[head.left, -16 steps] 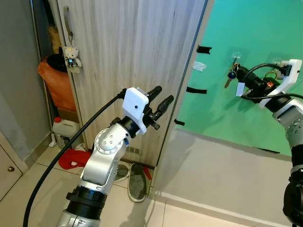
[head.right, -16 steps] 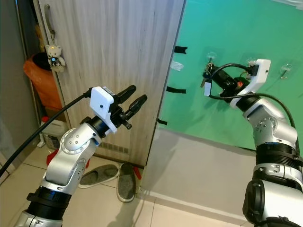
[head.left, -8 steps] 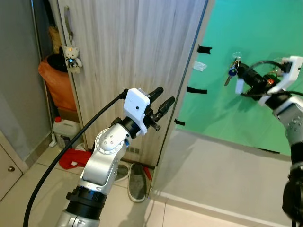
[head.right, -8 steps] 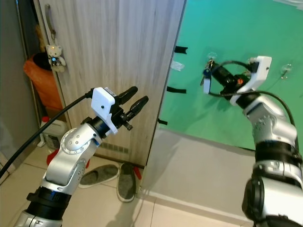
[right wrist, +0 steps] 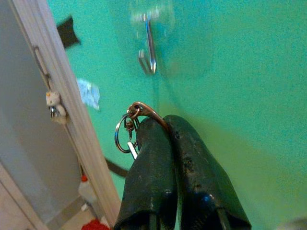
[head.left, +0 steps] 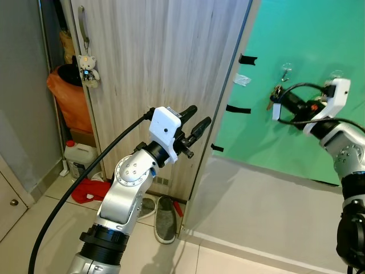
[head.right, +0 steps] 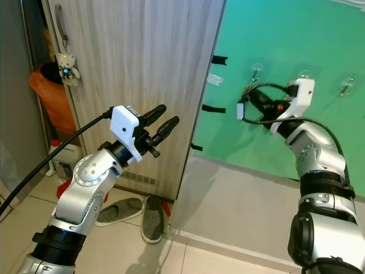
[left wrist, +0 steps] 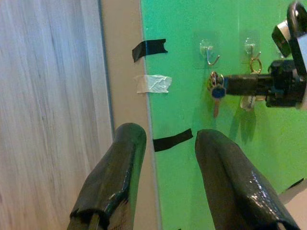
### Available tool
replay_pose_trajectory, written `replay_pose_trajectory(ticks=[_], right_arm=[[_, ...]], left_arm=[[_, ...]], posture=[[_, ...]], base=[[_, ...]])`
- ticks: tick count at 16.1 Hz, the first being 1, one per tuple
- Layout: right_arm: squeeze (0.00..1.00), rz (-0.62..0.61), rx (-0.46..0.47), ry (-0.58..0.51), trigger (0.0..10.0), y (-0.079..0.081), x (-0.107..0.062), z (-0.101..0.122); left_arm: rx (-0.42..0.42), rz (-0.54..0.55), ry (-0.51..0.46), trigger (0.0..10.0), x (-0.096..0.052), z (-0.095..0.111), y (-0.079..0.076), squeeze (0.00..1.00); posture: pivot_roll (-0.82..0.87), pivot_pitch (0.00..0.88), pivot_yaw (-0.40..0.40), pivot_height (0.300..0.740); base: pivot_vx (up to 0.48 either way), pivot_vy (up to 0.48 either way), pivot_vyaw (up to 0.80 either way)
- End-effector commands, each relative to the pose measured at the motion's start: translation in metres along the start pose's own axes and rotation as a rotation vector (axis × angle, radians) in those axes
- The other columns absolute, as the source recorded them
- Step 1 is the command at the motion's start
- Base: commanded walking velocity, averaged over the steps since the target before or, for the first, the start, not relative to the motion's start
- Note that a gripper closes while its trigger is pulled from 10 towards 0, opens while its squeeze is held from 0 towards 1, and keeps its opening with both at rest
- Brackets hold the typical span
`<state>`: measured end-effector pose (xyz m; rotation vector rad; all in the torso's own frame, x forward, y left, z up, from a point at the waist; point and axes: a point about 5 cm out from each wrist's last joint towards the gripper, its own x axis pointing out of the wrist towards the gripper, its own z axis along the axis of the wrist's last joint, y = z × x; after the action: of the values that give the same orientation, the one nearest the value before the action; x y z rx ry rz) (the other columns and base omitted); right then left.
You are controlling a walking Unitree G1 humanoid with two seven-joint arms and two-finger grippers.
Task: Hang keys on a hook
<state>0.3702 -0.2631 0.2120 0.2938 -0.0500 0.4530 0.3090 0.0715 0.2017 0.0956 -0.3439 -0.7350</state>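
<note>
We grip the keys (right wrist: 128, 130) in our clenched right claw (right wrist: 163, 125) just below the hook (right wrist: 148, 48), ring poking past the tips for hooking, while our left claw (left wrist: 165, 143) idles released.

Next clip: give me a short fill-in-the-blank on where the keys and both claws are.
1. The keys are held by the ____ claw.
2. The hook on the green wall is ____, with the keys just below it.
3. The left claw has its fingers ____ and holds nothing.
4. A small ____ toy hangs from the wooden door's handle.

Missing words: right; empty; open; bear
</note>
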Motion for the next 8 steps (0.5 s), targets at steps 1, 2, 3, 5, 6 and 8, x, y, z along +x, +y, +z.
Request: replay_pose_trajectory(ticks=[1,2,3,5,6,8], right_arm=[[0.00,-0.010,-0.021,0.007,0.0,-0.005,-0.006,0.002],[0.00,0.007,-0.033,-0.007,0.0,-0.004,-0.008,0.005],[0.00,0.028,-0.042,-0.026,0.0,-0.002,-0.008,0.009],[0.00,0.053,-0.051,-0.054,0.0,0.002,-0.006,0.015],[0.00,0.098,-0.059,-0.097,0.0,0.009,-0.005,0.024],[0.00,0.154,-0.065,-0.145,0.0,0.018,-0.002,0.037]], left_arm=[[0.007,-0.013,0.002,10.0,0.003,0.001,-0.003,0.00],[0.007,-0.012,0.002,10.0,0.003,0.001,-0.003,0.00],[0.006,-0.013,0.003,10.0,0.003,0.001,-0.003,0.00],[0.006,-0.014,0.003,10.0,0.003,0.001,-0.003,0.00],[0.005,-0.015,0.003,10.0,0.003,0.001,-0.004,0.00],[0.004,-0.016,0.003,10.0,0.003,0.001,-0.004,0.00]], posture=[[-0.03,0.000,-0.127,0.740],[-0.03,0.000,-0.125,0.740],[-0.03,0.000,-0.122,0.740],[-0.04,0.000,-0.122,0.740],[-0.04,0.000,-0.122,0.740],[-0.04,0.000,-0.119,0.740]], base=[[0.000,0.000,0.00],[0.000,0.000,0.00],[0.000,0.000,0.00],[0.000,0.000,0.00],[0.000,0.000,0.00],[0.000,0.000,0.00]])
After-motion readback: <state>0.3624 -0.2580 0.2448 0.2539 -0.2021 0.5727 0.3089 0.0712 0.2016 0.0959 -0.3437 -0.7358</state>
